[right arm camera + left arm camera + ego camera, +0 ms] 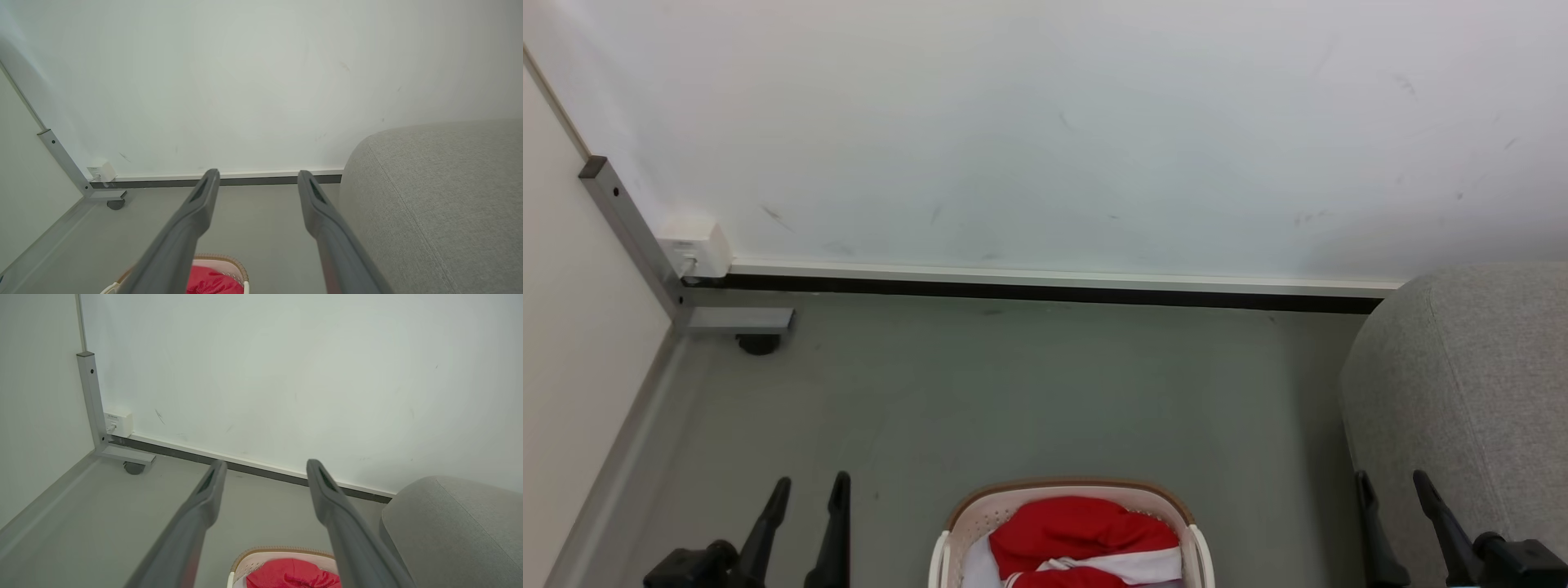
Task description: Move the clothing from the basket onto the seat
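The red clothing [1082,531] lies heaped in the cream laundry basket [954,523] on the grey floor [1029,392], left of the grey upholstered seat [1470,392]. The head view reveals the garment's white band [1127,565], which the wrist views cut off. The right wrist view brings out the seat's stitched seam [412,220]. The left gripper [814,482] and right gripper [1390,478] flank the basket, both spread wide and empty.
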### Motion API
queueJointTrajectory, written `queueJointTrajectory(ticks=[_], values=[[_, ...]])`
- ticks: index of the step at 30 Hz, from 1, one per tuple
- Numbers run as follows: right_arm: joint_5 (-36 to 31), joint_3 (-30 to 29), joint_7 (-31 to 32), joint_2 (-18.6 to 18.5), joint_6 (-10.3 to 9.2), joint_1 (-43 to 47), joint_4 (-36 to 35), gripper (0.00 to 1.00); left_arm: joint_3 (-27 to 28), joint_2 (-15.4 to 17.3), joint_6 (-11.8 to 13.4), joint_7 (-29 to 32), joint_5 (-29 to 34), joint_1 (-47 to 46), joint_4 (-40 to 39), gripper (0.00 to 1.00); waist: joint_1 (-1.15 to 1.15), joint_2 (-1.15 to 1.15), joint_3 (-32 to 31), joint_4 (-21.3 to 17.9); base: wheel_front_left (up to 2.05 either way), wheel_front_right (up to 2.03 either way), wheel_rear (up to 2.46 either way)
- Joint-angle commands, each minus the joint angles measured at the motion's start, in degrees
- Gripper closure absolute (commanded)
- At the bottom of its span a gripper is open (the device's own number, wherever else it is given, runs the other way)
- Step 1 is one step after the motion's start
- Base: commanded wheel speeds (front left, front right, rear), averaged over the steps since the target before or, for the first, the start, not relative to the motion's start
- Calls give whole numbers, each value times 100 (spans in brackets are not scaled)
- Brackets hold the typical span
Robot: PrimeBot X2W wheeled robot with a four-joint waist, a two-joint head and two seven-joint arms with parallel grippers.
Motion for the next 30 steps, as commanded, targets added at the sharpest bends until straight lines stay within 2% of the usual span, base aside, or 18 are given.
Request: queueJointTrajectory(ticks=[1, 30], values=[[-168, -38, -62, -23, -9, 48, 28, 0, -30, 68, 6, -61, 200, 55, -12, 0, 0, 0, 0, 0, 0, 0, 0], [-663, 38, -367, 9, -11, 108, 275, 0, -275, 169, 8, -363, 1063, 142, 259, 0, 0, 0, -8, -36, 0, 0, 0]])
